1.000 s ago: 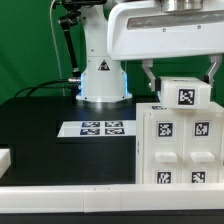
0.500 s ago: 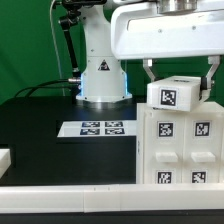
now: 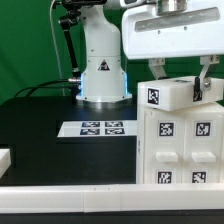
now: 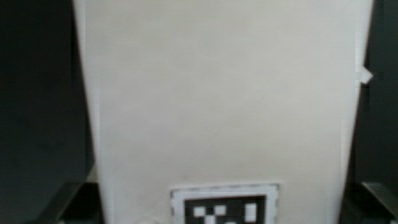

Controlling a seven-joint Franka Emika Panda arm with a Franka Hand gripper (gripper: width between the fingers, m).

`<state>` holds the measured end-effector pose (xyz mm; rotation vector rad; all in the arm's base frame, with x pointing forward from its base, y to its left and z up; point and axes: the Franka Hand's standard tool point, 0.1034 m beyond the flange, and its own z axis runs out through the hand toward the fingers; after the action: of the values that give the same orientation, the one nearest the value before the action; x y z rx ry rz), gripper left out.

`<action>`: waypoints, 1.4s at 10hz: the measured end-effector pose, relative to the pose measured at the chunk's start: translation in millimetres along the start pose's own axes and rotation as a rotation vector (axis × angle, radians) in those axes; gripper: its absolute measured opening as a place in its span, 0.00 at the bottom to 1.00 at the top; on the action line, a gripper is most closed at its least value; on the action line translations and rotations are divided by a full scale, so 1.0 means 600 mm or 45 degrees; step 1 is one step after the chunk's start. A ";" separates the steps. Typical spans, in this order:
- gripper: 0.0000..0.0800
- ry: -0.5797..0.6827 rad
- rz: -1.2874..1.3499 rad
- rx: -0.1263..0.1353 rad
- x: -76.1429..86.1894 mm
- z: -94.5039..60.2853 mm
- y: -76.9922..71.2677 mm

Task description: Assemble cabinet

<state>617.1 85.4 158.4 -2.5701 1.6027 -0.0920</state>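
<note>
My gripper [image 3: 178, 84] is shut on a white cabinet block [image 3: 172, 97] with a black-and-white tag on its front. It holds the block slightly tilted, just above the top of the white cabinet body [image 3: 182, 148], which stands at the exterior view's right and carries several tags. The fingers [image 3: 157, 70] clamp the block from both sides. In the wrist view the block [image 4: 214, 100] fills most of the picture, with one tag [image 4: 226, 206] near the edge; the dark fingertips [image 4: 68, 203] show beside it.
The marker board [image 3: 100, 128] lies flat on the black table in front of the robot base [image 3: 100, 75]. A small white part [image 3: 5, 158] sits at the exterior view's left edge. A white rail [image 3: 70, 198] runs along the front.
The gripper has turned in place, turning the block with it above the cabinet body's top.
</note>
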 end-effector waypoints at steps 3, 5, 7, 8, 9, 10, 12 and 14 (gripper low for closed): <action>0.70 -0.014 0.395 0.027 0.001 0.001 -0.002; 0.70 -0.025 0.563 0.032 0.002 0.001 -0.002; 0.70 -0.039 0.810 0.037 0.005 0.002 -0.002; 0.70 -0.051 0.903 0.038 0.005 0.002 -0.002; 0.70 -0.068 1.046 0.039 0.006 0.001 -0.003; 0.70 -0.081 1.137 0.049 0.007 0.001 -0.004; 0.70 -0.118 1.208 0.057 0.010 0.001 -0.005; 0.70 -0.152 1.260 0.065 0.010 0.001 -0.007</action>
<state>623.5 81.6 158.4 -1.4466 2.5257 0.1040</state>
